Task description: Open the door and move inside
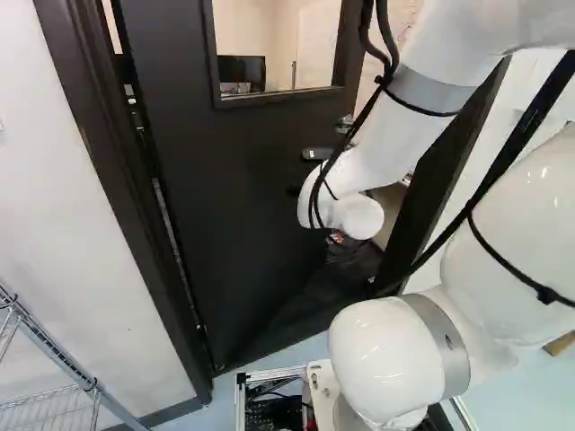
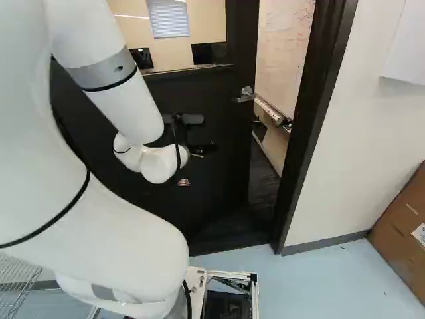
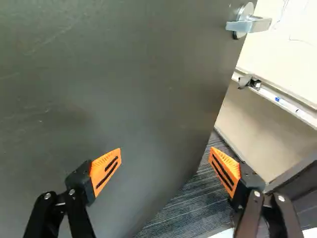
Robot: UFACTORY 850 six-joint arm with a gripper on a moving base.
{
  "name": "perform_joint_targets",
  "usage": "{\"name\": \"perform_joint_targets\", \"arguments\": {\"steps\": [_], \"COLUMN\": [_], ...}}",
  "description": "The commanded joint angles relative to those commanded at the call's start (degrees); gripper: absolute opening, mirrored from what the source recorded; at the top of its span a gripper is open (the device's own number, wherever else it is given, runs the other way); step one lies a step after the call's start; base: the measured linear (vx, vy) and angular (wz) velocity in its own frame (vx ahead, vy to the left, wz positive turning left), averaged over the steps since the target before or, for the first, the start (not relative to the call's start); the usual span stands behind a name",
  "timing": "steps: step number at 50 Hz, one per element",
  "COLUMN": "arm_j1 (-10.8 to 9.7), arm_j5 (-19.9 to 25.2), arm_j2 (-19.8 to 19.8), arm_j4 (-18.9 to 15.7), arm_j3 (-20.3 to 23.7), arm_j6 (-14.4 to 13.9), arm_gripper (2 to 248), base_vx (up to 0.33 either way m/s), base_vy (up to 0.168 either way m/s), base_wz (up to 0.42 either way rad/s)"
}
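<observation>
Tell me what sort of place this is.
Probably an office or lab building, at a workroom's doorway: the dark, solid-framed door shows black flat monitors through its glass window, and beyond it is a large whiteboard with faint scribbles.

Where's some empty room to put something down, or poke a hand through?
Blue floor lies bare between the robot's metal frame, the doorframe and the cardboard box. A hand might pass through the gap between door and doorframe, though the gripper sits close to it. It's crowded where the arm stands before the door, and by the wire rack.
</observation>
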Motion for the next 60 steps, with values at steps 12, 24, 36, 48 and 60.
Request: {"name": "perform_joint_targets", "arguments": {"steps": [12,24,36,48,60], "arm_j1": [1.05,2.32,3.65,5.01,6.35], "arm_j5": [0.0,0.0,0.01,0.78,2.16], "arm_j2": [-2.2,-4.35,-6.59,-8.8,-10.9], "arm_j4": [4.14,8.09,11.95,15.38,18.77], "arm_j3": [-2.07,-4.14,-6.36,-8.6,-10.78], "arm_j6": [0.0,0.0,0.0,0.0,0.0], "arm_gripper": [247,247,247,247,247], "base_vx": [0.0,0.0,0.0,0.0,0.0], "base_vy": [0.0,0.0,0.0,0.0,0.0], "base_wz": [0.0,0.0,0.0,0.0,0.0]}}
